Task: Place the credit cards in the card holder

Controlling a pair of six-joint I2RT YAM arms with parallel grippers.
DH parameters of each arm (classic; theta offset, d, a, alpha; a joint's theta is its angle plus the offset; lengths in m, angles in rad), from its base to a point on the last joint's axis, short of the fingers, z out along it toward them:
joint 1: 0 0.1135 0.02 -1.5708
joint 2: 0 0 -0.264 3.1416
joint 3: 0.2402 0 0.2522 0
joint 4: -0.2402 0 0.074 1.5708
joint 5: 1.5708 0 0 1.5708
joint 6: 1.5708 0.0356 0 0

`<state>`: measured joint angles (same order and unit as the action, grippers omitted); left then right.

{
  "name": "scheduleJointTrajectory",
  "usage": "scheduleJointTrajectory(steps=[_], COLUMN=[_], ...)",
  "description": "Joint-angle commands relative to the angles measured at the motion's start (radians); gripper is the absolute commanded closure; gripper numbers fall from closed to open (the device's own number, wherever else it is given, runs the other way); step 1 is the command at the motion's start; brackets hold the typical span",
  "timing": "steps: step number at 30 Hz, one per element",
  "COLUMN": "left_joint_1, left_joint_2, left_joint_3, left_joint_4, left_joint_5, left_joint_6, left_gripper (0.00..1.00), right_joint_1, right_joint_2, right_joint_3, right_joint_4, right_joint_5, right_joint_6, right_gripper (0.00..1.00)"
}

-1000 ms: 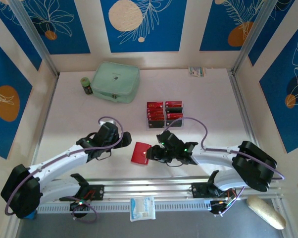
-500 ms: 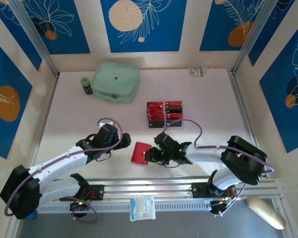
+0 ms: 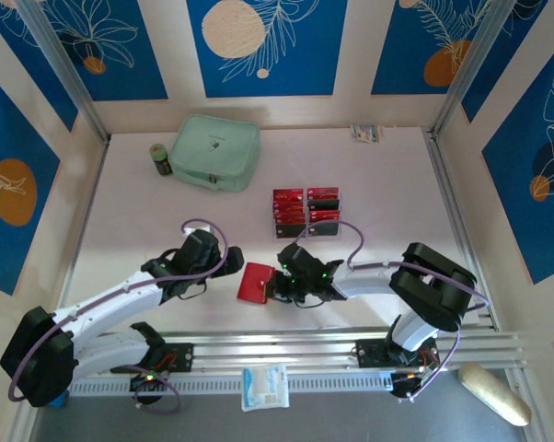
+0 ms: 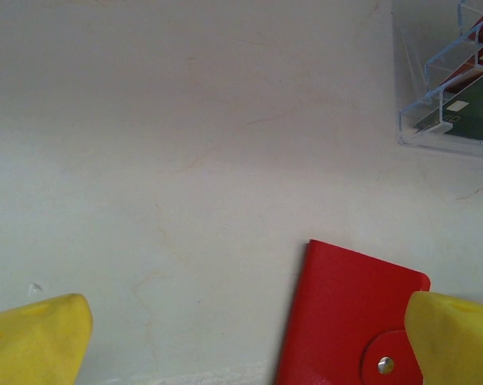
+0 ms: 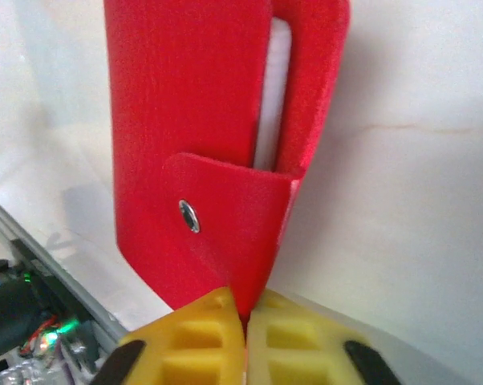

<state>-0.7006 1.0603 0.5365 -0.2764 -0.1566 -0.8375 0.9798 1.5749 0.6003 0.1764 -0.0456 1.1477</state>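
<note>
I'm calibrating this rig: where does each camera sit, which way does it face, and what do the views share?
Top external: above and behind the arm bases, looking down at the table; both arms show.
Left wrist: on the left arm, facing down; the open left tool frames the card holder, clear card tray beyond.
Right wrist: low and close; the right tool pinches the card holder's edge.
Shared: all three see the card holder.
</note>
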Motion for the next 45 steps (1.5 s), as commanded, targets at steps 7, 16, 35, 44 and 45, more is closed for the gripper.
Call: scheduleJointTrajectory(steps=[7, 16, 35, 44, 45], left_joint_1=[0.001, 0.009, 0.049, 0.064, 0.064], left_joint_2=[-0.034, -0.045, 0.066, 0.062, 0.061], left_joint_3=[0.019, 0.135, 0.159, 0.109, 0.102], left_joint_4=[0.022, 0.157, 0.468, 0.604, 0.615], left_joint_5=[0.069, 0.178, 0.343, 0.414, 0.42], left_joint_6=[-0.012, -0.025, -0.074, -0.096, -0.1], left_gripper=[0.0, 0.0, 0.03, 0.22, 0.24], right_joint_1=[-0.095, -0.284, -0.324, -0.319, -0.32], right_joint_2=[-0.197, -0.429, -0.427, -0.406, -0.405], right_joint_3=[0.013, 0.057, 0.07, 0.082, 0.083], right_joint_4=[-0.045, -0.131, 0.002, 0.014, 0.017], right_joint_5=[-0.118, -0.355, -0.518, -0.542, -0.543], right_joint_6=[-0.109, -0.184, -0.123, -0.131, -0.131], right_gripper=[1.0, 1.0, 1.0, 1.0, 1.0])
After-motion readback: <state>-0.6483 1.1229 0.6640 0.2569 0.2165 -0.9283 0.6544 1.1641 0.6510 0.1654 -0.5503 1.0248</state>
